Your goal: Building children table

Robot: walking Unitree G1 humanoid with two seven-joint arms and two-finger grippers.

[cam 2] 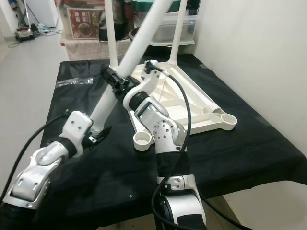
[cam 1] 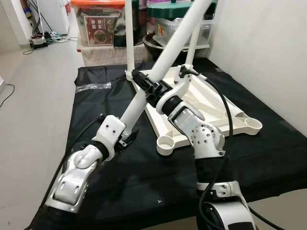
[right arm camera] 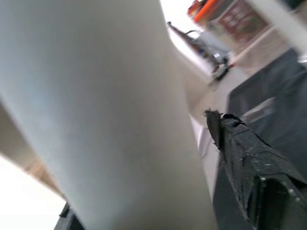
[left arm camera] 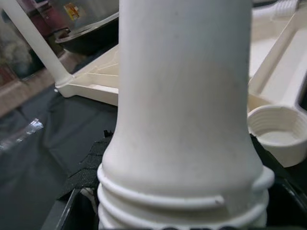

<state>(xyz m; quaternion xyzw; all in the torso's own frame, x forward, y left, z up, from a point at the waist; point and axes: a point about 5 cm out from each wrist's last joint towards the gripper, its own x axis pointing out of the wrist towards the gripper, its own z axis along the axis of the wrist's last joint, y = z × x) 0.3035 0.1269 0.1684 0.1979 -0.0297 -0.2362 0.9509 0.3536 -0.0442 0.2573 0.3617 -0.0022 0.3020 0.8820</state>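
Note:
A long white table leg [cam 1: 177, 43] slants up from lower left to upper right above the black cloth. My left gripper [cam 1: 125, 136] is shut on its threaded lower end [left arm camera: 184, 120]. Higher up the shaft, my right gripper [cam 1: 151, 88] is open around the leg [right arm camera: 96, 110], with one black finger [right arm camera: 254, 158] beside it. The white tabletop [cam 1: 211, 110] lies upside down on the cloth. Its near corner socket [cam 1: 166, 143] stands open just right of the leg's lower end. Two legs [cam 1: 129, 38] [cam 1: 193, 43] stand upright in the far corners.
The black cloth [cam 1: 96, 158] covers the work surface. Storage boxes [cam 1: 100, 24] and a dark pot [cam 1: 158, 45] crowd the back edge. A white wall runs along the right. Cables [cam 1: 38, 40] lie on the floor at far left. A clear tape strip [cam 1: 93, 87] sits on the cloth.

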